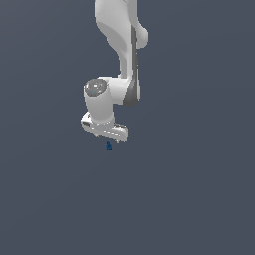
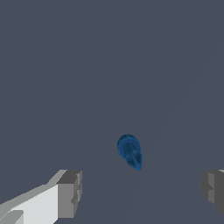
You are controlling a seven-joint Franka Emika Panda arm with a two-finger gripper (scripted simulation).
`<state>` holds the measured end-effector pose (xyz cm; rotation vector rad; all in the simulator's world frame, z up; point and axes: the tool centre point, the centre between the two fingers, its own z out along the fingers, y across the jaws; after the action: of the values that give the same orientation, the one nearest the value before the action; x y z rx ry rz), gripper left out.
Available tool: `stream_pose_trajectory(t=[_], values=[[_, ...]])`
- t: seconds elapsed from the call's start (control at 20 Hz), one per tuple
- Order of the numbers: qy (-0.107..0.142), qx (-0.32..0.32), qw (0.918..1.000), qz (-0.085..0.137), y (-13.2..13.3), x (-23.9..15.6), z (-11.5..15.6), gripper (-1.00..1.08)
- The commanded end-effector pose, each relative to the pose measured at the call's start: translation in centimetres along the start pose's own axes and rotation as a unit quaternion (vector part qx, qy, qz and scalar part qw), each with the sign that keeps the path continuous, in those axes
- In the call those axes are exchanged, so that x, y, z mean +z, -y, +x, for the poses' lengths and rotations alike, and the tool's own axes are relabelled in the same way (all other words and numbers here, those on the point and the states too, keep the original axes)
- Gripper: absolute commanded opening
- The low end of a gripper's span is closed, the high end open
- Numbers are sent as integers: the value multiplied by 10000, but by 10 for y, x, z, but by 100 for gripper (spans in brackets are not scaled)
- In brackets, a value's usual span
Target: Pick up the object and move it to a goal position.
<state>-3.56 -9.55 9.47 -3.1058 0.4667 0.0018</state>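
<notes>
A tiny dark blue lump (image 1: pixel 108 146), irregular in outline and a little taller than it is wide, sits on a plain dark grey-blue surface (image 1: pixel 199 199). In the exterior view it lies just below the white gripper (image 1: pixel 110 138), near the middle of the picture, and it looks very small next to the robot's hand. In the wrist view the same blue lump (image 2: pixel 130 151) appears as a rounded blob with a narrower end, resting on the bare surface (image 2: pixel 109 65) ahead of the fingers and between their two lines, nearer to neither by much.

The gripper (image 2: pixel 142 190) stands wide open and holds nothing. Its two grey fingertips (image 2: pixel 70 192) are far apart at opposite sides of the wrist view, and the lump is clear of both, touching neither.

Above the gripper, the exterior view shows the white Panda arm (image 1: pixel 122 50) coming down from the top edge, bending at a rounded grey-capped joint (image 1: pixel 96 87), with the hand pointing downward over the lump
</notes>
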Motion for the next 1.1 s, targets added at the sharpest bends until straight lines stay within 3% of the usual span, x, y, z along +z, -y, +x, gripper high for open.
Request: stream_pose_trajectory(t=[0.0,0.95,1.0,1.05], values=[[-6,35,10000,-4,-2,2,-1,100],[-5,35,10000,-4,-2,52,-1,100],[-5,35,10000,-4,-2,52,-1,-100],[-5,35,10000,-4,-2,52,-1,-100]])
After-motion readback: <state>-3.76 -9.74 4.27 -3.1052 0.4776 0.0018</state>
